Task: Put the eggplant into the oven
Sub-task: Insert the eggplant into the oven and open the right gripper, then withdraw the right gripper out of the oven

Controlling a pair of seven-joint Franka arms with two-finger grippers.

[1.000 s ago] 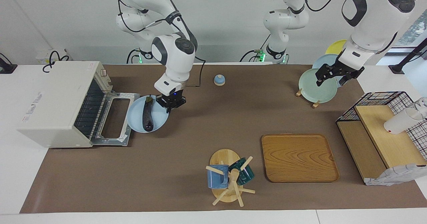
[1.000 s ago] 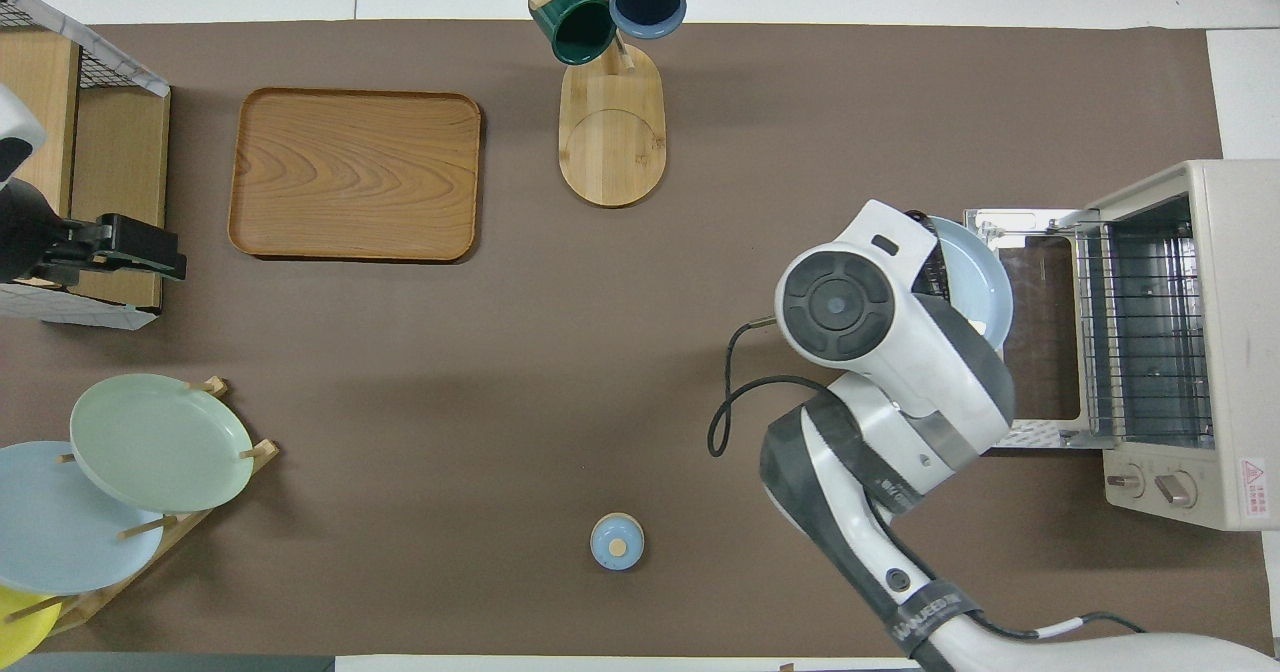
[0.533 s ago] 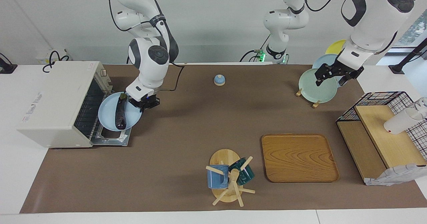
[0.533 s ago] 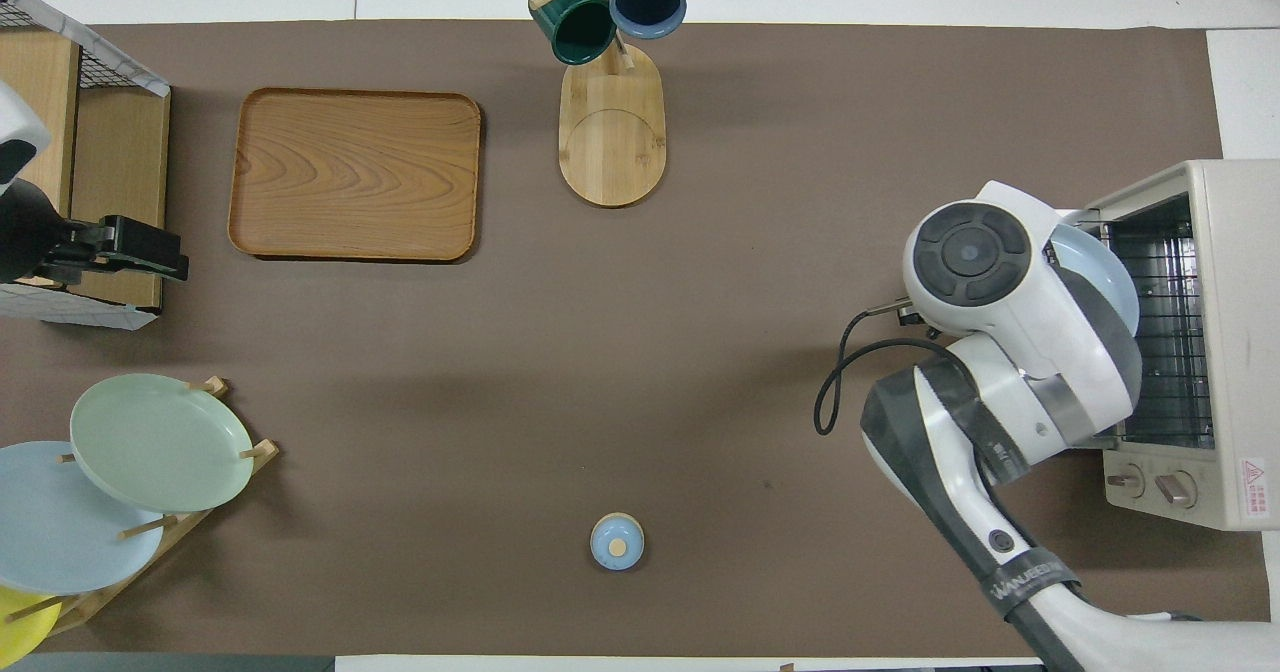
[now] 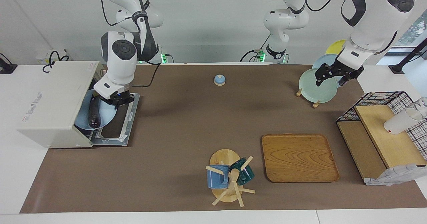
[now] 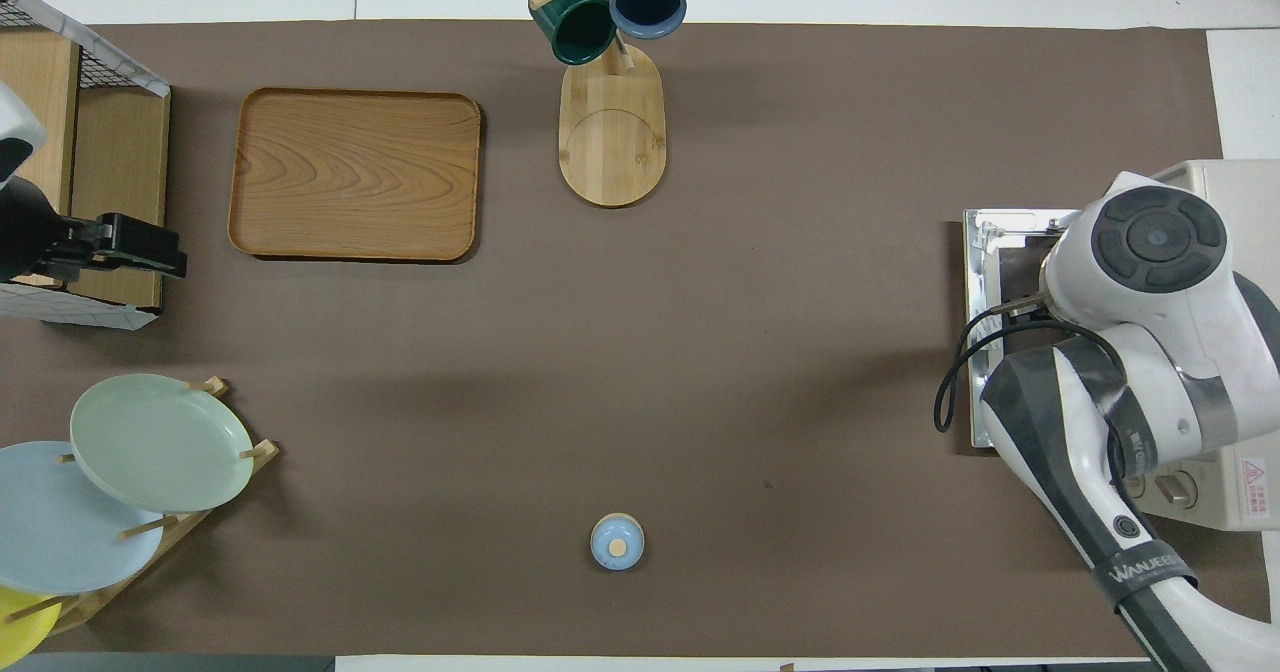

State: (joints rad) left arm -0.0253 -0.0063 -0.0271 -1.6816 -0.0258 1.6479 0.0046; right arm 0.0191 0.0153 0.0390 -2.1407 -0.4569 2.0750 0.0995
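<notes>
Brown table mat: right gripper clamped on light blue plate, eggplant aboard, half inside oven; left gripper spread wide beside wooden shelf box.

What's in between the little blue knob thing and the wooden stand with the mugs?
Nothing: only bare brown table mat lies between the small blue lid and the mug stand. The overhead view shows it best.

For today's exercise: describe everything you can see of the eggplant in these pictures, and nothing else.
The eggplant is slender, slightly curved, glossy and dark purple-black. It lies lengthwise on a light blue plate and touches nothing else visible. The right end effector, shut on the plate's rim, holds the plate partly inside the open white oven, above its lowered door. In the overhead view the right arm hides it.
</notes>
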